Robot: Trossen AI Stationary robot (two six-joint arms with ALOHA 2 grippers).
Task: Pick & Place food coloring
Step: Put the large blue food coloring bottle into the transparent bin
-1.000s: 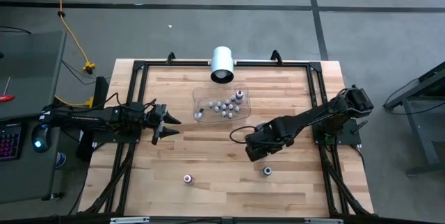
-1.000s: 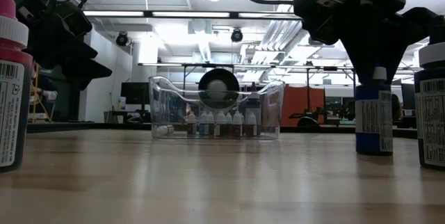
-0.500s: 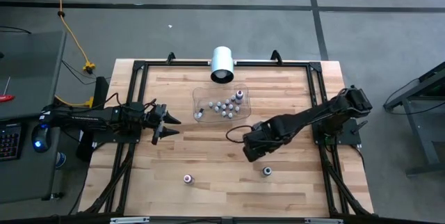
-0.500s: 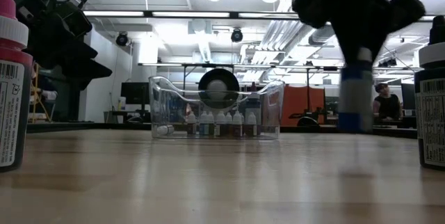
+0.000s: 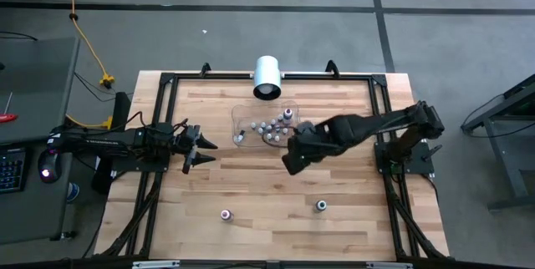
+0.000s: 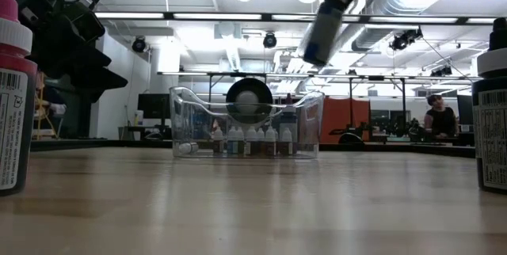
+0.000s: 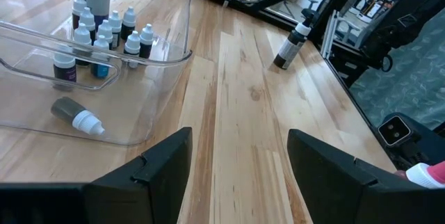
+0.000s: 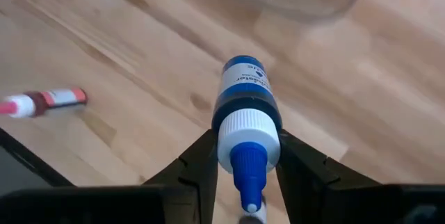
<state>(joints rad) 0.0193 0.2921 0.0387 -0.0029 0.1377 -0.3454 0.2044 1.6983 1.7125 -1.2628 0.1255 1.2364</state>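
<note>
Grips a small blue plastic food-coloring bottle with a white collar and blue tip (image 8: 247,102) in the right hand (image 8: 247,140), both dark fingers clamped on its neck so the body hangs free. Holds it tilted and well clear of the light wooden bench (image 5: 251,185), as the low view shows (image 6: 321,29); probably high enough to pass over a wall. Hovers just right of the clear shallow plastic tray (image 5: 238,112), at its near right corner, with the right hand (image 5: 294,156) not yet over it.

Looks like mid-transfer: the tray already keeps a cluster of tiny white-capped bottles (image 7: 104,33) standing together, one grey bottle (image 7: 73,113) lying on its side, so likely the drop-off place.

Leaves two more out on the near bench, well apart: a pink-red bottle (image 5: 226,215) to the left and a dark one (image 5: 321,206) to the right, presumably awaiting their turn.

Keeps the left hand (image 5: 196,145) released, fingers spread and empty, parked left of the tray, out of the way.
</note>
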